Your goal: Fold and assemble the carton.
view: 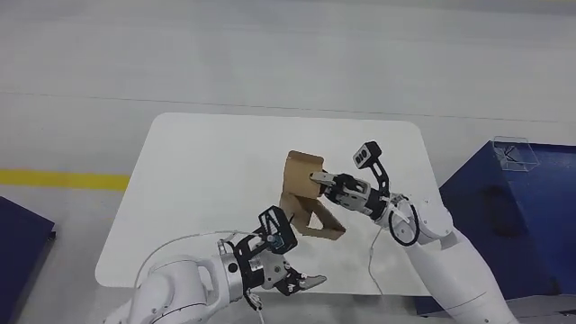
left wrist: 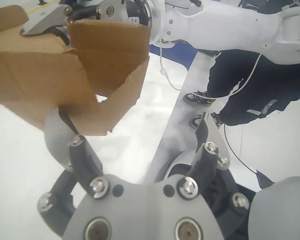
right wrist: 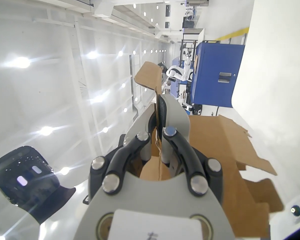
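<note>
A: Top view?
B: The carton [view: 304,193], half-formed, is at mid-table [view: 198,198].
A: Left wrist view?
B: The left gripper [left wrist: 130,123] gapes wide, empty, beside a loose flap [left wrist: 120,106].
A: Right wrist view?
B: The right gripper [right wrist: 158,112] clamps a panel. Flap-folding is likely in hand; next needs an inward push.

You see bright, even light; ceiling lamps [right wrist: 21,62] flare into starbursts in the right wrist view. The table [view: 207,171] glares white; shadows are faint.
</note>
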`<action>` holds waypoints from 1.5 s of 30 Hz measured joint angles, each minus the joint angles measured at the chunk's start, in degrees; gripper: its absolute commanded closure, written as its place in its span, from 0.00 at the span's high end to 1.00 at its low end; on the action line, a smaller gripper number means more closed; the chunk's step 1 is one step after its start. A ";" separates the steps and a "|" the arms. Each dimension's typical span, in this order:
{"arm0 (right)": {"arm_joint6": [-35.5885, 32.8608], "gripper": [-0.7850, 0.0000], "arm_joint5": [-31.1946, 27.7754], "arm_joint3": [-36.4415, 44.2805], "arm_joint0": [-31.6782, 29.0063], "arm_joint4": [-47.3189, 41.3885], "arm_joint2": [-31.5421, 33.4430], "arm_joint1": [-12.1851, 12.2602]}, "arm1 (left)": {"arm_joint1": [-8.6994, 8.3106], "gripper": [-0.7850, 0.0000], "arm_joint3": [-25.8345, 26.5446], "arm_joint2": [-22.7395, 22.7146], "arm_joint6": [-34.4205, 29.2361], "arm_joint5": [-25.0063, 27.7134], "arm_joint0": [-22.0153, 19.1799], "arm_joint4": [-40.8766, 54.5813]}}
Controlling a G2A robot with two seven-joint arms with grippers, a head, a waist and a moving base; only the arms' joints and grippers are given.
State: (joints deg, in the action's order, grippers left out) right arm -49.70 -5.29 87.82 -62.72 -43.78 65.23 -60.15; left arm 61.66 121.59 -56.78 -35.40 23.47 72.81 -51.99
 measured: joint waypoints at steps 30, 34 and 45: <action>-4.99 0.00 5.43 -4.06 0.74 -8.87 2.11 -0.48 | 0.70 1.00 -1.13 0.89 0.08 -2.78 -2.74 -0.35; -6.15 0.00 7.86 -7.58 2.40 -13.16 4.29 -0.48 | 0.14 1.00 1.62 -2.10 1.04 -4.61 0.16 -3.38; -5.74 0.00 7.43 -10.43 3.97 -12.59 5.18 -0.57 | -0.56 1.00 4.24 -6.37 1.73 -6.48 3.74 -7.33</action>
State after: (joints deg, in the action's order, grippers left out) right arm -55.43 2.15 77.39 -58.74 -56.37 70.42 -60.72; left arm 61.10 125.83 -63.14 -33.68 16.99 76.55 -59.32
